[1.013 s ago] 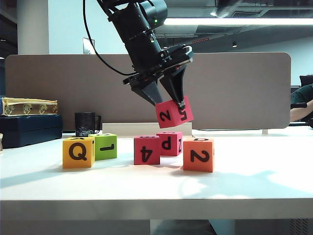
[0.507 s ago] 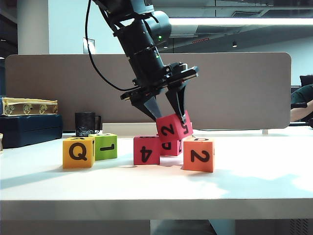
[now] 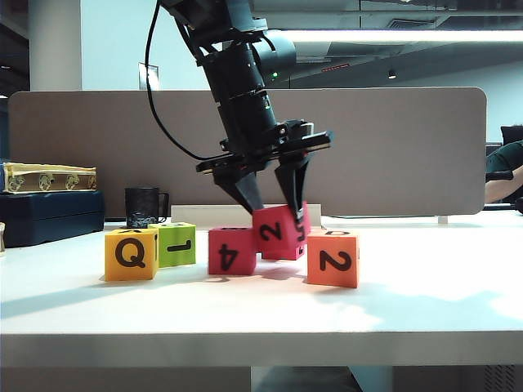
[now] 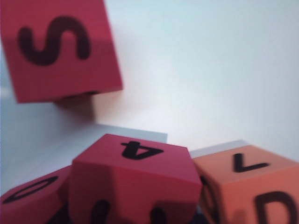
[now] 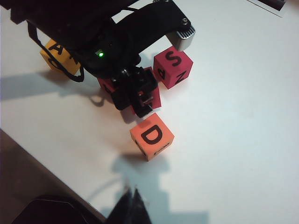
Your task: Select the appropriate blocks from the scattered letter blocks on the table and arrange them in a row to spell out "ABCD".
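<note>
The left gripper [image 3: 274, 214] jaws clamp a pink-red cube [image 3: 276, 229] wedged between the 4 cube [image 3: 231, 251] and orange cube [image 3: 333, 258]; right gripper [image 5: 133, 201] jaws together, above open surface [image 3: 425, 294].

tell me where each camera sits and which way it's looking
Exterior view: low at the table's front edge, looking level across the table at the block row; shows the left arm and left gripper clamped on a pink-red cube.
Left wrist view: on the left arm, looking down close at the cubes; fingertips just show at the bottom edge.
Right wrist view: high on the right arm, looking down; shows the left arm and the right gripper tips, shut.
Shared: the orange cube appears in all three.
</note>
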Controlling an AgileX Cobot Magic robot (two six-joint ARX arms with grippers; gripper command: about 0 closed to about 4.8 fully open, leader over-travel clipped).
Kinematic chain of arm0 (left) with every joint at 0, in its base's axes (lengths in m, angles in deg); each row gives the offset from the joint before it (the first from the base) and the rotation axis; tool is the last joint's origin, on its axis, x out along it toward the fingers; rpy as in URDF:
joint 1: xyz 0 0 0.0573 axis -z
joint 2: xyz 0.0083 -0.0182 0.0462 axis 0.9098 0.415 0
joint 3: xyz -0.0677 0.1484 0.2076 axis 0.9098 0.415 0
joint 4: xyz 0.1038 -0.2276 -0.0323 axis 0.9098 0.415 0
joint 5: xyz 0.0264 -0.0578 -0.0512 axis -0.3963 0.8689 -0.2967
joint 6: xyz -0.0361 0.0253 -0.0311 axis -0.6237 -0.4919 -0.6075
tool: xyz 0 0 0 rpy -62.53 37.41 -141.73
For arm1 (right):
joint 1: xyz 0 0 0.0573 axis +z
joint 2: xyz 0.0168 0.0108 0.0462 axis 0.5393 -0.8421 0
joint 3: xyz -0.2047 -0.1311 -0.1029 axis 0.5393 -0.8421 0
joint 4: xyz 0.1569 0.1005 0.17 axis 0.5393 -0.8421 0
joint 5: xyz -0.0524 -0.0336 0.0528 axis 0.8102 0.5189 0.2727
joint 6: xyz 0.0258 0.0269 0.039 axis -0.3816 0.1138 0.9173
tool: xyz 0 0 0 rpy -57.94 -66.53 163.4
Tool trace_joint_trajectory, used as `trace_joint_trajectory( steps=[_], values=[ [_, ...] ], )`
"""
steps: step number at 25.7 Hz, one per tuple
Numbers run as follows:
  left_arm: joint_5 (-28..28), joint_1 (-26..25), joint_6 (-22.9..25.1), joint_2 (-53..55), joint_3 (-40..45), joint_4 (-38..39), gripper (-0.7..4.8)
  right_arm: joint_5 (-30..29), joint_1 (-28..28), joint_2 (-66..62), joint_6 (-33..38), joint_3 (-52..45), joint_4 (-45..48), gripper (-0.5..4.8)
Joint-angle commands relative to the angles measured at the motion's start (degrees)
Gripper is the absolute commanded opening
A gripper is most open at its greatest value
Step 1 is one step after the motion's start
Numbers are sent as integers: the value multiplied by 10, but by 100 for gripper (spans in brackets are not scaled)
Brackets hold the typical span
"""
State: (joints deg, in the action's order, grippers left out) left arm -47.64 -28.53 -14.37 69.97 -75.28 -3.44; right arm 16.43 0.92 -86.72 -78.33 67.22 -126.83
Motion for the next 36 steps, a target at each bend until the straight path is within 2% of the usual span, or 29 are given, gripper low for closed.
trace_joint_trajectory(
  steps=[1,14,20,24,28,36],
  values=[
    [-29,0,5,-3,0,22,204,-1,1,1,0,2,2,-2],
    [-23,2,-10,-3,1,38,215,-1,1,1,0,2,1,-2],
    [4,2,-36,-2,9,31,215,-1,1,1,0,2,2,-1],
    [15,2,-36,6,14,35,220,-1,1,1,0,2,1,-2],
    [13,3,12,15,14,48,220,-3,1,1,0,2,1,-2],
    [-8,1,177,15,14,86,219,-3,1,1,0,2,2,-2]
  ],
)
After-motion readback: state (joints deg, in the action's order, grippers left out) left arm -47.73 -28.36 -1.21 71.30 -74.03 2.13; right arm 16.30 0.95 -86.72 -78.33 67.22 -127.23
